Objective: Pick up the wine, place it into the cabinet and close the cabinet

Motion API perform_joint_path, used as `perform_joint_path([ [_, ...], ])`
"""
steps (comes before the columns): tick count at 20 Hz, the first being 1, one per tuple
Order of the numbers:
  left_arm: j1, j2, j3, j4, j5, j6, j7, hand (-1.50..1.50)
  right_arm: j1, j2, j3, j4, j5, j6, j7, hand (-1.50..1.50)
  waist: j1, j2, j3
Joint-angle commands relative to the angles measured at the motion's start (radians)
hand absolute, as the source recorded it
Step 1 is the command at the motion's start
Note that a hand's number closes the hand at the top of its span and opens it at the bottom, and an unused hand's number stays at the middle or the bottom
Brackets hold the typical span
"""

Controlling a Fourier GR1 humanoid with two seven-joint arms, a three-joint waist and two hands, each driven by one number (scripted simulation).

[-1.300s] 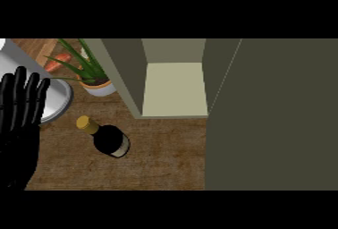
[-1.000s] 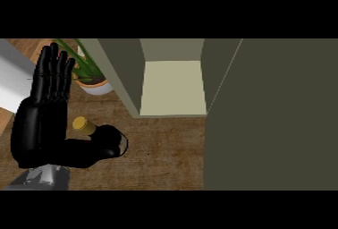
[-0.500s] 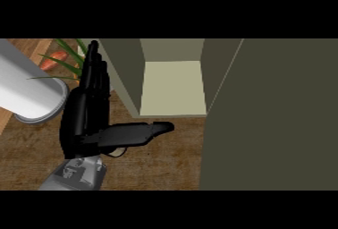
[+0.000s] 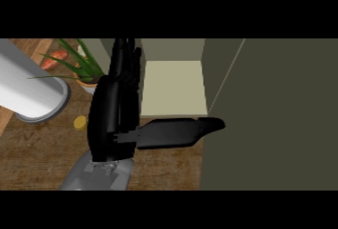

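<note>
The left hand [image 4: 112, 117] was seen above the brown bench [image 4: 40, 152], carried in from the lower edge on a grey forearm [image 4: 99, 174]; its fingers [image 4: 125, 58] were held straight and close together, pointed towards the far side, and its thumb [image 4: 188, 131] was spread wide to the right; nothing was clasped by it

The wine [image 4: 80, 122] was shown only by its yellow cap, just beside the left edge of the hand, on the bench in front of the cabinet [image 4: 173, 87]; the rest of the bottle was hidden beneath the palm, and whether it was touched could not be told

The cabinet was stood open; the fingers were laid across the left edge of its opening, and a band of pale shelf was left in view between them and the slanted edge of the dark door [image 4: 271, 112]; the door filled the right side down to the lower edge, and the thumb's tip was overlapped with its near edge

To the left, a potted plant [image 4: 82, 71] was set just beside the cabinet's left wall; a white cylinder [image 4: 30, 85] was stood further left, near the cap; a strip of bench was seen between the cylinder's base and the hand
</note>
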Motion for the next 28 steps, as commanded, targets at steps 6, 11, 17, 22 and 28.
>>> perform_joint_path([
  [6, -0.184, 0.0, -0.045, 0.042, -0.13, 0.124, 0.236, -1.5, 0.018, 0.0, 0.049, -0.196, 0.011, -0.054, 0.14, -1.5, 0.001, -0.001, 0.001],
  [11, -0.107, 0.0, -0.107, -0.012, -0.207, 0.156, 0.256, -1.5, 0.071, -0.008, 0.083, -0.213, 0.04, -0.063, 0.109, -1.5, 0.0, -0.001, 0.0],
  [17, -0.15, 0.0, -0.102, -0.055, -0.369, 0.131, 0.424, -1.5, 0.019, -0.024, 0.092, -0.253, 0.035, -0.09, 0.195, -1.5, 0.01, -0.005, 0.0],
  [22, -0.084, 0.0, -0.08, -0.117, -0.394, 0.081, 0.417, -1.5, 0.027, -0.023, 0.077, -0.276, 0.023, -0.115, 0.203, -1.5, 0.006, -0.003, 0.0],
  [28, -0.026, 0.004, -0.035, -0.209, -0.428, -0.016, 0.458, -1.5, 0.024, -0.031, 0.135, -0.284, 0.071, -0.123, 0.208, -1.5, 0.007, -0.005, 0.0],
])
